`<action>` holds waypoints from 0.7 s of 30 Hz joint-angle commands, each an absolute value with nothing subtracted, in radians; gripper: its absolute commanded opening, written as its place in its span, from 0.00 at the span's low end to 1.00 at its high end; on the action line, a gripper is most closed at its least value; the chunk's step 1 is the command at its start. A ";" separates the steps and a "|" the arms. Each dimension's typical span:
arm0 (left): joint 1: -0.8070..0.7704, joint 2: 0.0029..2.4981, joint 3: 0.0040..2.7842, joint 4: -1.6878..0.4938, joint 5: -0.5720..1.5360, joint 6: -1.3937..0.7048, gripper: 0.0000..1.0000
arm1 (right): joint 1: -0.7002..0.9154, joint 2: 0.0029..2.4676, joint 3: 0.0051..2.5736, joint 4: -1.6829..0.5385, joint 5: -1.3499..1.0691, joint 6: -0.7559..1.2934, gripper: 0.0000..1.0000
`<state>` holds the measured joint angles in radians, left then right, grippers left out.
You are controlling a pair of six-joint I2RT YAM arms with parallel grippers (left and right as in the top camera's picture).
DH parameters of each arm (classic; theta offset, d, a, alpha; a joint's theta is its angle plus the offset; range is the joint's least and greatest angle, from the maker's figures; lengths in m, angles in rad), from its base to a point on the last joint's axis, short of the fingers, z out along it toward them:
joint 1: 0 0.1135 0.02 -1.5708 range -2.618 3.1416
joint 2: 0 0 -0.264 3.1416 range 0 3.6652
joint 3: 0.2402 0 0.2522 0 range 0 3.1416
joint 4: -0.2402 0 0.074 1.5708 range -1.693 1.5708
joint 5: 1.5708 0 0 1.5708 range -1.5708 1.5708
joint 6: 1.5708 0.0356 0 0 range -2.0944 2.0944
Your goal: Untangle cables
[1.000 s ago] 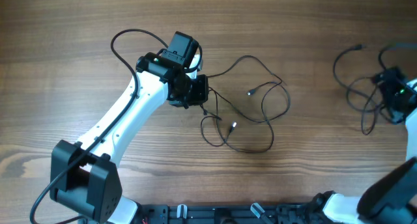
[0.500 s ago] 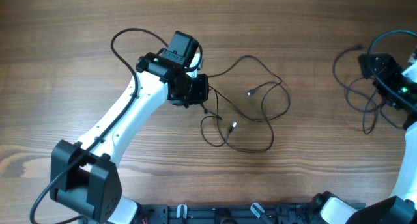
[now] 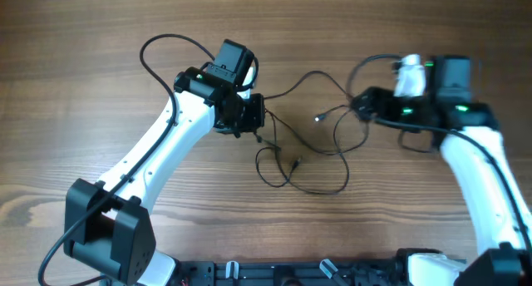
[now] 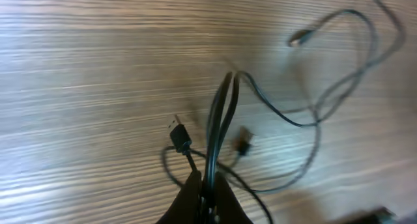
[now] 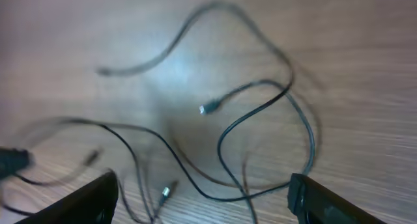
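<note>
Left tool point(image 4: 207, 196) pinching a fold of cable, right tool point(image 5: 205, 208) spread above the loops.

My left tool is pressed together on a doubled strand of the thin black cables point(image 4: 219, 123), which lie in loose loops near the middle of the table point(image 3: 83, 36), just right of that tool. A black plug point(image 4: 177, 134) lies just left of the pinched strand, and a silver-tipped plug point(image 3: 319, 117) sits among the loops. My right tool hangs over the loops' right side, its fingers wide apart; that view is blurred.

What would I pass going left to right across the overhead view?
Left arm's black base → left gripper, clamping a cable loop → silver-tipped plug → right gripper → right arm's white link.
</note>
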<state>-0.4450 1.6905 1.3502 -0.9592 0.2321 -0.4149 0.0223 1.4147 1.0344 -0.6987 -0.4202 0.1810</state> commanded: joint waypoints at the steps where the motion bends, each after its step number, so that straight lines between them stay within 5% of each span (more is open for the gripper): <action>1: -0.424 1.700 1.354 -1.014 0.009 -0.501 0.04 | 0.125 1.492 1.024 -0.693 -0.196 0.222 0.86; 10: -0.282 1.700 1.354 -1.048 0.018 -0.532 0.06 | 0.184 1.700 1.024 -0.587 -0.236 0.370 0.82; 21: -0.284 1.700 1.354 -1.044 0.018 -0.532 0.08 | 0.231 1.762 1.023 -0.489 -0.340 0.548 0.74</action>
